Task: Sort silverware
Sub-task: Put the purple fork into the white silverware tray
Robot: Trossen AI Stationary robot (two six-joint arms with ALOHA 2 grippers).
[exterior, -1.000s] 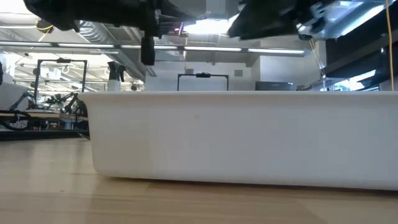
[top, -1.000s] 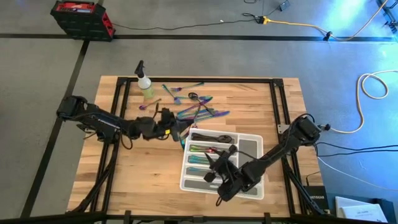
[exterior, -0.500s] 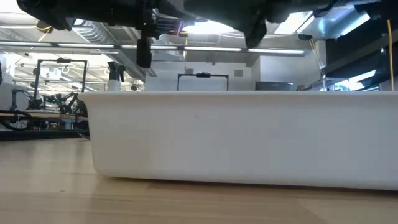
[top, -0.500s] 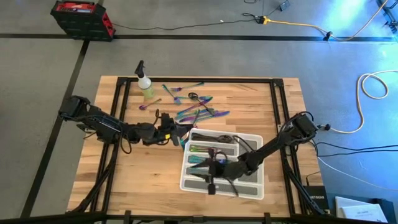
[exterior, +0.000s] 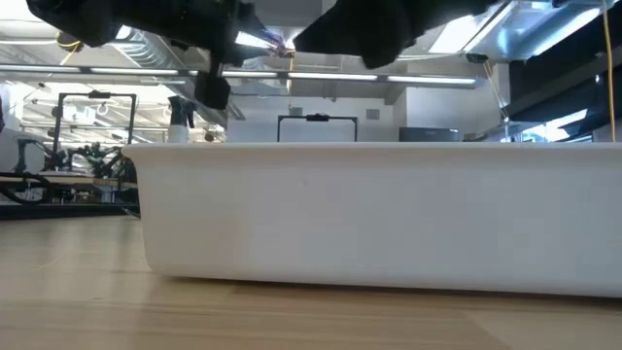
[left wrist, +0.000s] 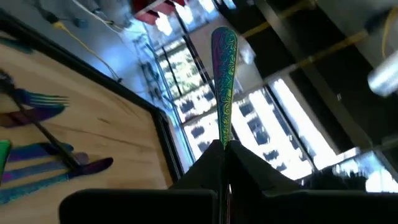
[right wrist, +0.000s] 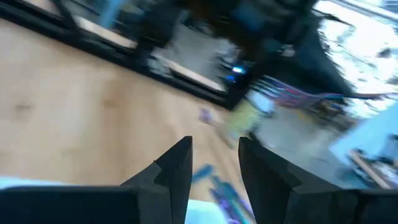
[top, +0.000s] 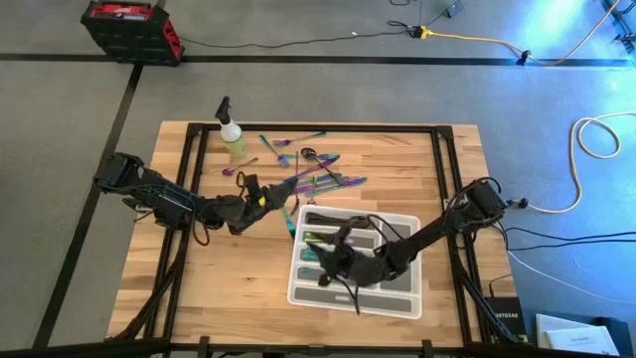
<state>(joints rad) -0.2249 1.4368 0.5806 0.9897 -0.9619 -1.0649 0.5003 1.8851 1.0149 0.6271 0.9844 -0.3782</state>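
On the wooden counter (top: pixel 238 288) sits a white tray (top: pixel 407 298) with long slots. Some silverware (top: pixel 316 265) already lies in the slots on its left side. More silverware lies loose in a pile (top: pixel 318 181) on the counter, past the tray's far edge and near a spray bottle (top: pixel 233 137).

Left of the tray, the left end effector (top: pixel 280 199) is up off the counter, between the pile and the tray's far left corner. Its fingers (left wrist: pixel 205 171) are squeezed together on a rainbow piece (left wrist: pixel 224 68). In the left wrist view the shiny handle sticks straight out from between the dark fingers. I cannot tell if it is a fork, spoon or knife.

Over the tray's left slots hangs the right end effector (top: pixel 328 265). The right arm (top: pixel 437 231) reaches to it across the tray from the right side. In the right wrist view its two fingers (right wrist: pixel 177 165) stand a little apart, and nothing is between them.

From the low view, the tray's white wall (exterior: pixel 369 214) fills most of the picture, with both arms dark above it.
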